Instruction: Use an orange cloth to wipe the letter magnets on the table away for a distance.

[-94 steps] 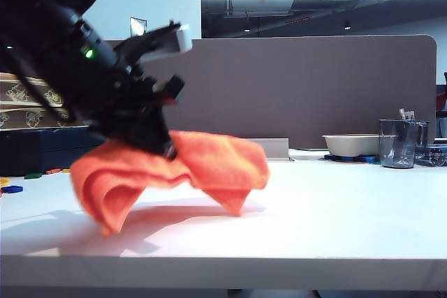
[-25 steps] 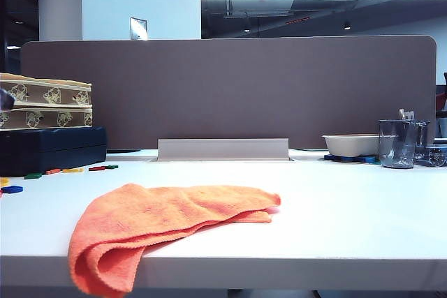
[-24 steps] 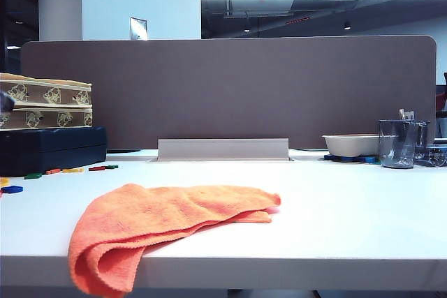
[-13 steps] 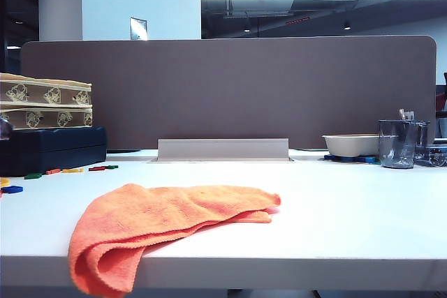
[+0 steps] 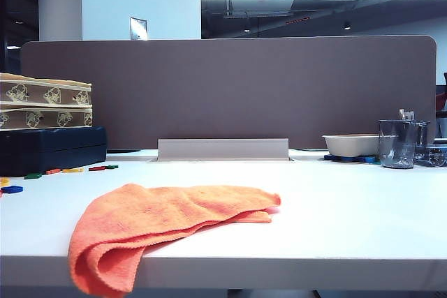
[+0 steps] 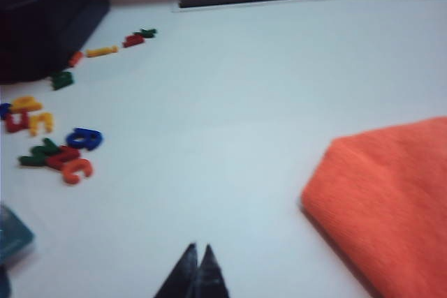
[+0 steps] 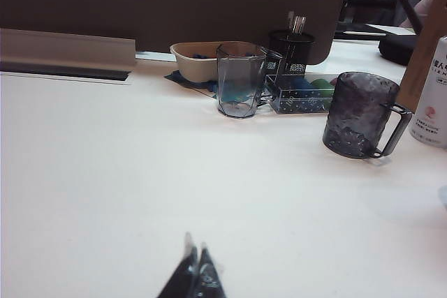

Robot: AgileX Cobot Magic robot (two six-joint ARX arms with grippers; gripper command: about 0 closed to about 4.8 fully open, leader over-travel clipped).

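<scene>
The orange cloth [image 5: 167, 218] lies rumpled on the white table [image 5: 335, 214], one fold hanging over the front edge; a corner of the orange cloth [image 6: 391, 193] shows in the left wrist view. The letter magnets [image 5: 66, 170] sit far left near a dark case; in the left wrist view the letter magnets [image 6: 52, 144] lie scattered, red, yellow, green and blue. My left gripper [image 6: 198, 249] is shut and empty above bare table, apart from the cloth. My right gripper [image 7: 196, 248] is shut and empty over bare table. Neither arm shows in the exterior view.
A dark case [image 5: 49, 148] with patterned boxes [image 5: 45, 102] stands at back left. At back right are a bowl [image 5: 353, 144] and a glass cup [image 5: 398, 143]; a smoky mug [image 7: 360, 123] and white bottle [image 7: 433, 95] stand close by. A brown partition [image 5: 230, 88] closes the back.
The left arm held the cloth lifted some seconds ago; now the cloth lies flat and the arm is out of the exterior view. A dark shape at the left edge has gone.
</scene>
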